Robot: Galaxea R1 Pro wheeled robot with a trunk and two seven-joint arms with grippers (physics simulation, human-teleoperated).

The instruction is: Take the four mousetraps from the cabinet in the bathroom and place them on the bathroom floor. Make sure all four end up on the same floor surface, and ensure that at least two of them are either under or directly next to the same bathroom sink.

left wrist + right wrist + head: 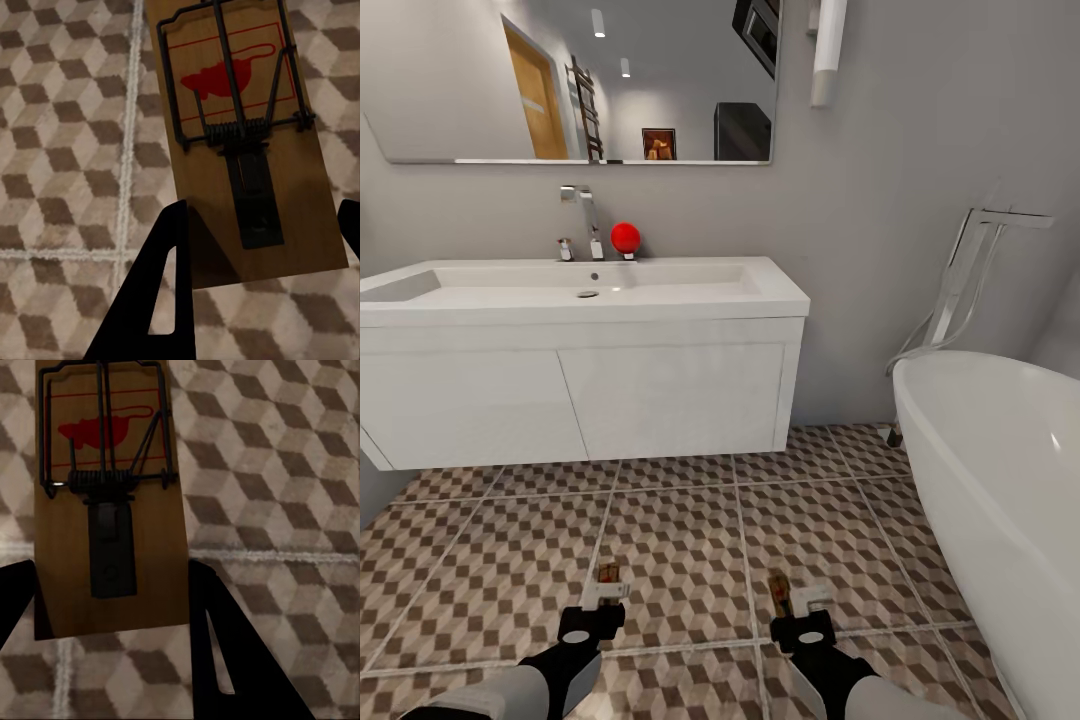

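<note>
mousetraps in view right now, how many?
2. One tan wooden mousetrap sits in the left tool, the other mousetrap in the right tool. Others may be out of frame.

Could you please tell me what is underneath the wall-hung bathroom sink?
Under the bathroom sink only bare cube-patterned floor tiles show; no mousetraps lie there. The space farther back beneath it is hidden by its front.

Both arms reach forward low in the head view, pale grey forearms ending in black wrists. The left gripper (605, 590) sits at about 7 o'clock and points toward 12, its dark jaws clamped on the near end of a mousetrap (240, 127). The right gripper (790, 600) sits at about 5 o'clock, angled slightly toward 11, jaws pinching a second mousetrap (109, 487) by its edges.
</note>
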